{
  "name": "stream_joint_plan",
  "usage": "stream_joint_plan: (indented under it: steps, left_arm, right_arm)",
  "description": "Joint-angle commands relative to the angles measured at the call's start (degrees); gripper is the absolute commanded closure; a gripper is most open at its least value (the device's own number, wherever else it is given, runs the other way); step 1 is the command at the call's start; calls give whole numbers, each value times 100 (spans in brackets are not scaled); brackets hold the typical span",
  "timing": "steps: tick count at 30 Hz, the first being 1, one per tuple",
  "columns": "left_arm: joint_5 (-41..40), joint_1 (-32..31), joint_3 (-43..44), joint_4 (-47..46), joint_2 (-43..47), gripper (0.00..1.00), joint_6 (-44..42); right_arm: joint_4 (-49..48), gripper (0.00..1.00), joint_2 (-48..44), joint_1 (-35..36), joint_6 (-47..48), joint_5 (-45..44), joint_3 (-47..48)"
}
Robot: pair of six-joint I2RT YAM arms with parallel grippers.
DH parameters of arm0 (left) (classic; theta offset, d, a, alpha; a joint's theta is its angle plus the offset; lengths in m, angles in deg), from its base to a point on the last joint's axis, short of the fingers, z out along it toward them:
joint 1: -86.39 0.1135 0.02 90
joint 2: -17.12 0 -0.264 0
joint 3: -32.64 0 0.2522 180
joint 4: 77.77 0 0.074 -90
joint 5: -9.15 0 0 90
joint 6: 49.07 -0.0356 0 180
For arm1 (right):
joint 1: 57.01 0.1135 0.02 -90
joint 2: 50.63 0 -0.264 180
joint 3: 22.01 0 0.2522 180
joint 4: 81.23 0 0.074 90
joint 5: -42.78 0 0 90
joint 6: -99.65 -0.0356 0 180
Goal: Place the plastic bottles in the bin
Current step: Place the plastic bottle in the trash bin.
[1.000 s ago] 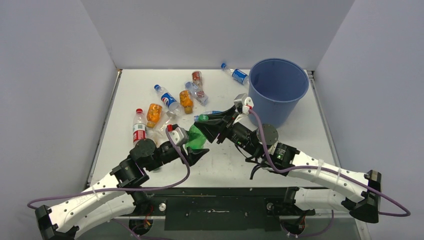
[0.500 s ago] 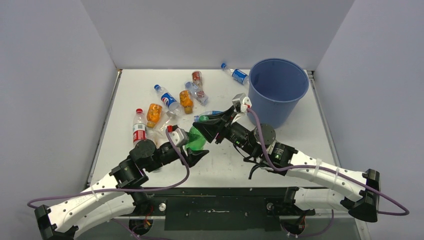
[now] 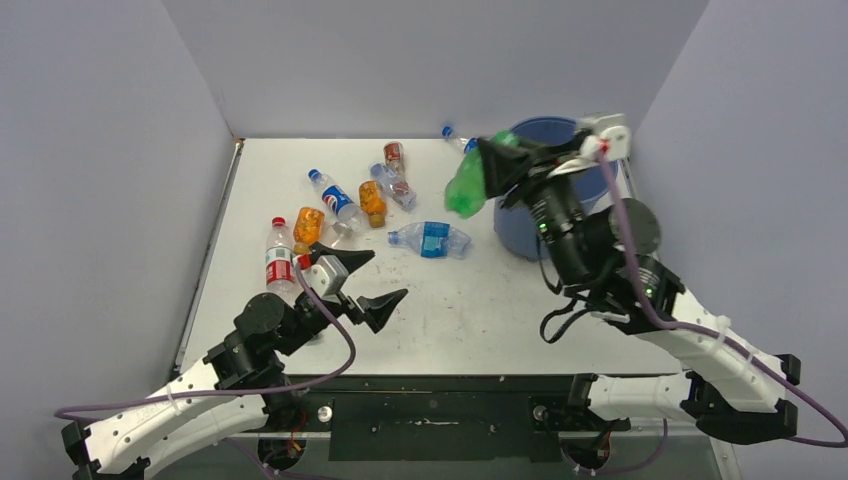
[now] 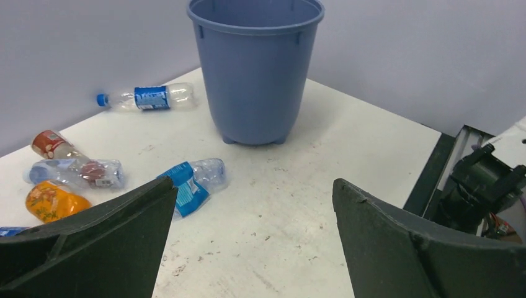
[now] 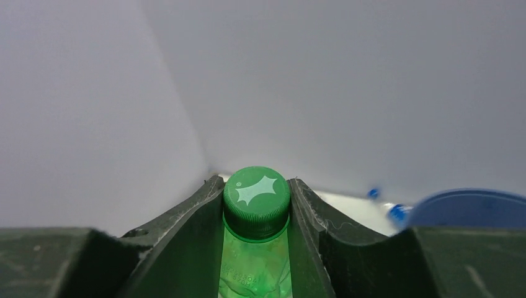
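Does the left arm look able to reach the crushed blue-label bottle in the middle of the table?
Probably yes: the left tool is open and empty, the bottle lies just ahead of it, and nothing stands between.

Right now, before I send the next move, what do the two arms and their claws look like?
Both arms match: the left arm and right arm have white lower links and black round joints. The left claw and right claw each have two black wedge-shaped fingers. A purple cable loops along each arm to a small grey-white wrist module with a red tip.
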Motion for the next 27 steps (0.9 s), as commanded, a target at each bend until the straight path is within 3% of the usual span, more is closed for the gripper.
stream_joint_plan:
  steps: [1,4,7,11,17,22,25,27]
  left_arm:
    - [-596,-24,-72,-472,160,4,-26]
    - [-758,-30,-84,-478,141,4,-43]
    - [-924,-31,-51,-426,52,4,-38]
    - [-1223,-31,-21,-368,13,4,78]
    - [-1646,-32,104,-134,-17,4,301]
    - [-1570,-31,302,121,-132,4,488]
    - [-1552,-32,305,148,-170,4,422]
    - [-1630,-31,295,164,-185,4,413]
  right_arm:
    - [-422,95,254,-209,1693,-2733,639]
    - [-806,95,485,-1309,1693,-2642,673]
    - [-287,95,820,-2761,536,-1669,891]
    - [-1157,95,908,-4110,-449,-760,178]
    - [-827,95,1833,-5004,-883,-353,307]
    - [-1380,95,1657,-5202,-968,113,-781]
    - [-1029,94,1829,-5298,-1057,309,-827]
    - [-905,88,1890,-5343,-1097,415,-869]
